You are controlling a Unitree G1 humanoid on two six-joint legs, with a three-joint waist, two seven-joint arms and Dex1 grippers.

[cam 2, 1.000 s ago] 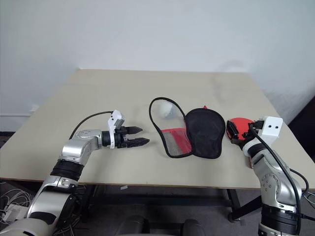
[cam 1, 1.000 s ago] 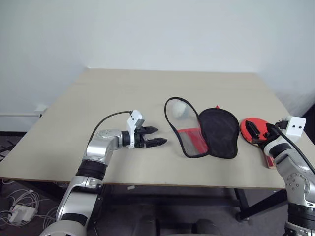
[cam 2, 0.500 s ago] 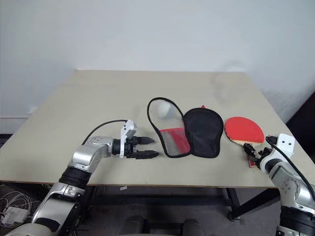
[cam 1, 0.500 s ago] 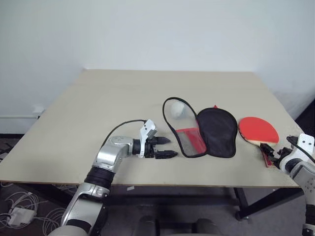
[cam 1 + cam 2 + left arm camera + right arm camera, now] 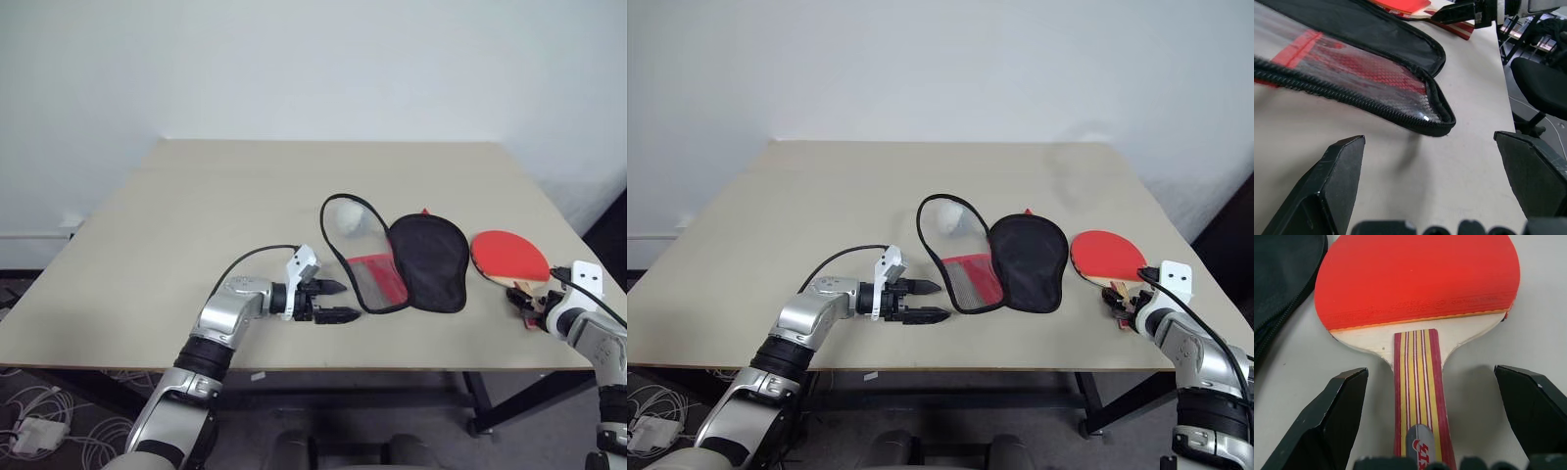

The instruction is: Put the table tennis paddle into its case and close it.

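Even, bright, diffuse light; soft shadows on table (image 5: 196, 196); wrist views sharp.

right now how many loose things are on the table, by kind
paddle: 1
case: 1, lying open
small white ball: 1, seen through the clear half of the case
total: 3

The right hand (image 5: 1430, 418), spread wide, straddles the table tennis paddle's (image 5: 1418, 289) striped handle.
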